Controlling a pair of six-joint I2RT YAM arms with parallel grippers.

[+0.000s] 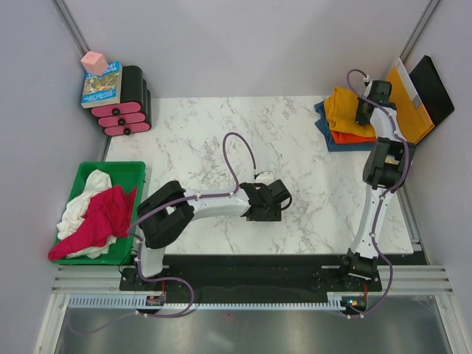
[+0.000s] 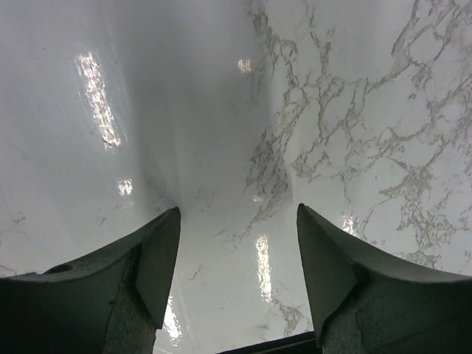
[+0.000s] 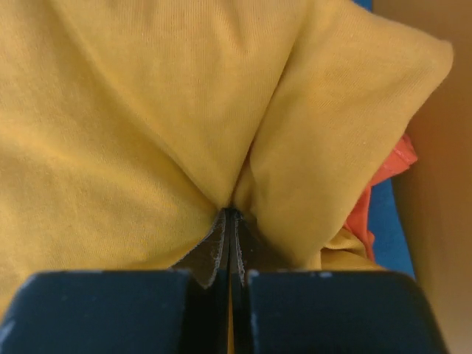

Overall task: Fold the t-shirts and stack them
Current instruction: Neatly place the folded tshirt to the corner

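A mustard-yellow t-shirt (image 1: 345,109) lies on top of a red-orange t-shirt (image 1: 348,137) and a dark blue t-shirt (image 1: 330,134) in a stack at the back right. My right gripper (image 1: 363,112) is shut on a pinch of the yellow shirt (image 3: 147,125); red-orange cloth (image 3: 389,166) and blue cloth (image 3: 383,225) show beside it. A magenta t-shirt (image 1: 103,217) and a white t-shirt (image 1: 82,193) lie crumpled in the green bin (image 1: 131,171) at the left. My left gripper (image 1: 271,200) is open and empty over bare marble (image 2: 236,147) mid-table.
An orange-yellow paper folder (image 1: 410,103) and a black board (image 1: 436,88) lean to the right of the stack. A book (image 1: 102,84) with a pink block (image 1: 94,62) sits on black-and-pink holders (image 1: 127,110) at the back left.
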